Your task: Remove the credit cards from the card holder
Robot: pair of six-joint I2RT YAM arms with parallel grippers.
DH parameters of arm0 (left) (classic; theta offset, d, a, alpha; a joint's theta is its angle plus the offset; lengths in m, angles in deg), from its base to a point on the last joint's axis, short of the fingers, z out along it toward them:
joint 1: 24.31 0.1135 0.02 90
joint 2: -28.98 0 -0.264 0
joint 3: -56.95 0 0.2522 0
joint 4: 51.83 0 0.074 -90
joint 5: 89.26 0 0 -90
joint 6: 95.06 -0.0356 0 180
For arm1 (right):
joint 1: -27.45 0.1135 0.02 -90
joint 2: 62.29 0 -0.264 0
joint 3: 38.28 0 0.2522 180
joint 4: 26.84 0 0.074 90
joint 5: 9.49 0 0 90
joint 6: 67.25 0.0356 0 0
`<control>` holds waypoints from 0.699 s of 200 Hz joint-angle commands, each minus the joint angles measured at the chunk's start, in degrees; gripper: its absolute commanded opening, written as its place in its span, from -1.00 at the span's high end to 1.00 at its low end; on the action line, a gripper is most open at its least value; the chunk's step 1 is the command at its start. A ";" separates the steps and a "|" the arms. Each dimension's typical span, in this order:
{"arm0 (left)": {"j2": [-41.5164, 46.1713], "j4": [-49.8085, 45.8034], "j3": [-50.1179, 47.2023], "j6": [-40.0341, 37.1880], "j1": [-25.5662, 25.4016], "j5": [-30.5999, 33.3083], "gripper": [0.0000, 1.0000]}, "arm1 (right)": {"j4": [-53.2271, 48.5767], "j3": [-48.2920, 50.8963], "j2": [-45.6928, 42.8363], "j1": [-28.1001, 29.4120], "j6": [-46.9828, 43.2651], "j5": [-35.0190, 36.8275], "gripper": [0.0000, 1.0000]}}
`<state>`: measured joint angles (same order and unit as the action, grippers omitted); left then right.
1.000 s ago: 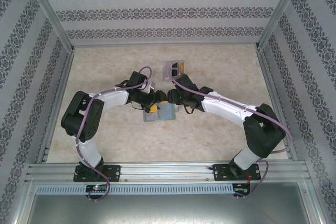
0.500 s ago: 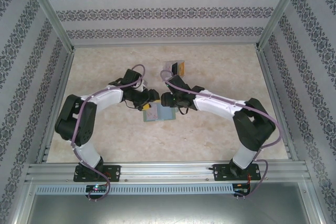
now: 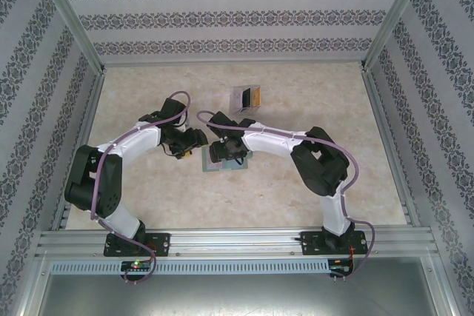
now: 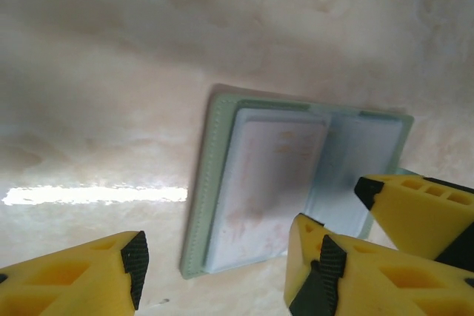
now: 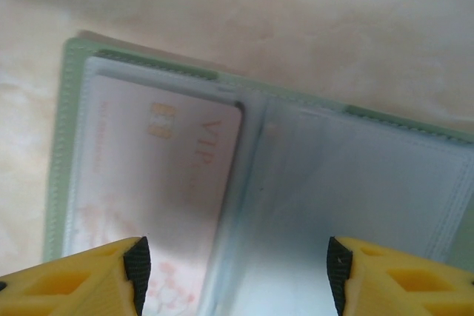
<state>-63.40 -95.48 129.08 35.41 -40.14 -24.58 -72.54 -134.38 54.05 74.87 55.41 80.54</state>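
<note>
The marbled table is carrying the card holder, which is lying flat and spread open near the middle with its pale lining facing up. A clear tray is sitting well apart from it toward the far wall. The right gripper is hovering over the open lining with its fingers wide apart, the left gripper is hanging spread and empty-handed over one edge, and a pale pink credit card marked VIP is sitting tucked inside one pocket.
</note>
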 commanded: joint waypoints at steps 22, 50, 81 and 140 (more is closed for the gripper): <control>0.86 -2.72 -1.37 -1.69 1.13 1.90 -0.31 | -6.33 -2.90 4.60 0.58 -2.34 5.17 -0.33; 0.79 -1.54 -2.41 -1.42 1.15 -0.17 -0.29 | -7.14 -3.08 6.13 0.58 -2.17 5.76 -0.26; 0.36 1.88 -4.07 -0.36 1.09 -4.34 -0.16 | -8.30 -3.00 7.37 0.49 -2.08 6.92 -0.14; -2.68 12.08 -5.98 3.47 1.06 -13.96 0.32 | -6.66 -1.48 7.00 0.09 -1.99 5.72 -0.07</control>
<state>-64.56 -89.07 123.82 37.20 -39.55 -33.41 -77.28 -138.23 57.76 75.35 53.84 85.28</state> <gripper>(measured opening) 0.357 0.541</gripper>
